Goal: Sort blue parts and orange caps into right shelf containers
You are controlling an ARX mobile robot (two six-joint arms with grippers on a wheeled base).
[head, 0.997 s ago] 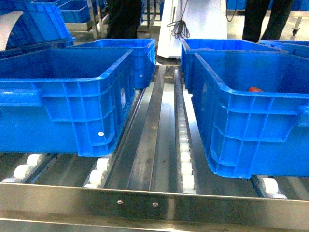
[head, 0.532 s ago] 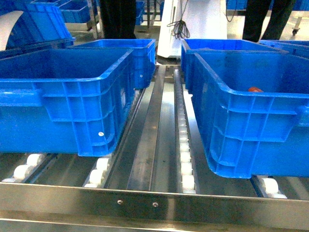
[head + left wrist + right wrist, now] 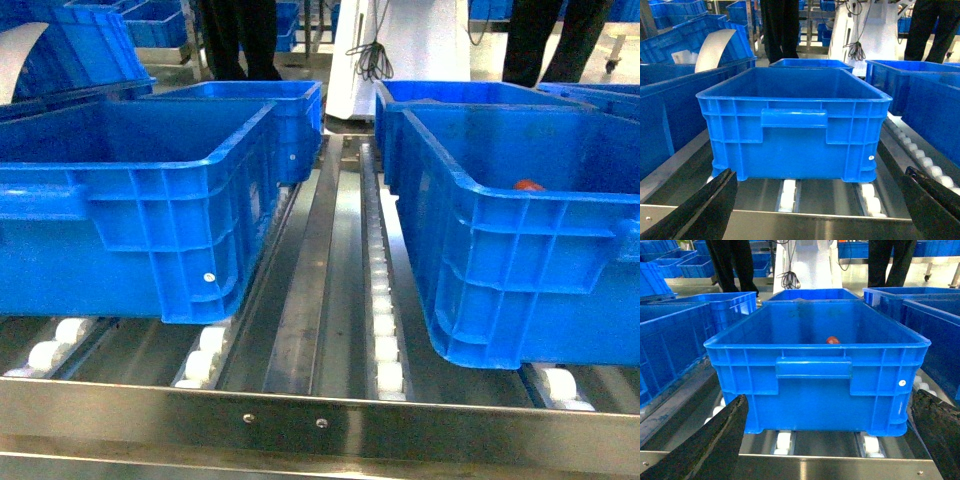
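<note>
Both pincers, left (image 3: 815,210) and right (image 3: 827,440), stand wide and empty; first find a part, as only an orange cap (image 3: 832,340) lies in the right crate (image 3: 815,345).

**Crates on the roller rack, one orange cap inside**

Two large open-top blue crates stand upright near the front: left crate (image 3: 130,200), right crate (image 3: 520,230). An orange cap (image 3: 832,340) lies on the right crate's floor, toward its far end.
</note>
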